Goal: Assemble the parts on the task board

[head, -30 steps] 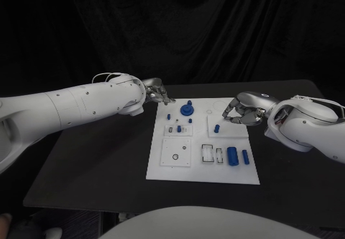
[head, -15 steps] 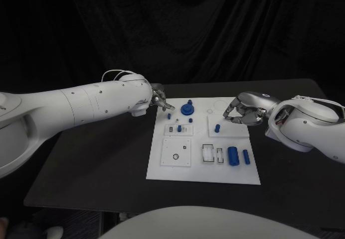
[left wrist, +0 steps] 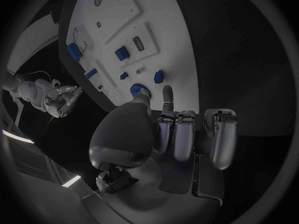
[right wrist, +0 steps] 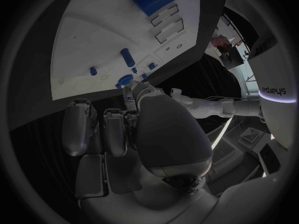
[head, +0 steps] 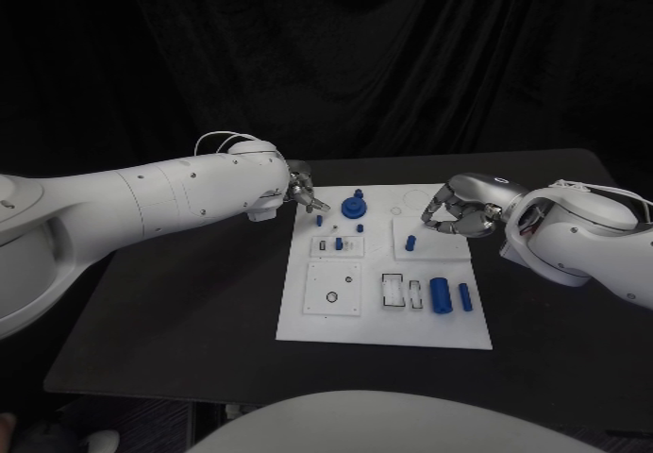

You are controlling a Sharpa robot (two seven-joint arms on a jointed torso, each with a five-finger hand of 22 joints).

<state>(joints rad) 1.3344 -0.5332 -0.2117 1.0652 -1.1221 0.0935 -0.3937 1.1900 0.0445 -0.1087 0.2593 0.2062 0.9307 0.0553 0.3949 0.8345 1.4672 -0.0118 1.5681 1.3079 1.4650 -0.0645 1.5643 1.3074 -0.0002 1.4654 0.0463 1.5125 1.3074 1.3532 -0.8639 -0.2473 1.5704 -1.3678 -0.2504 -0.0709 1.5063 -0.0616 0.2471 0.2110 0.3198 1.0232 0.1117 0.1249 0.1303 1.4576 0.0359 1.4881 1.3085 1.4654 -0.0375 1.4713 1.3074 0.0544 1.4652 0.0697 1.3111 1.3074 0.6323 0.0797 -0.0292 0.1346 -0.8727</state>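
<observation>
The left hand (head: 302, 189) had dropped closer to the board (head: 384, 326), fingers curled on nothing, a blue knob (head: 355, 205) just beside it; the right hand (head: 456, 212) stayed curled, empty; probably nearing a pick.

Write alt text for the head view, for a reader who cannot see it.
A white task board lies on a black table with small blue parts on it. The left hand is at its far left corner, the right hand over its right edge.
</observation>
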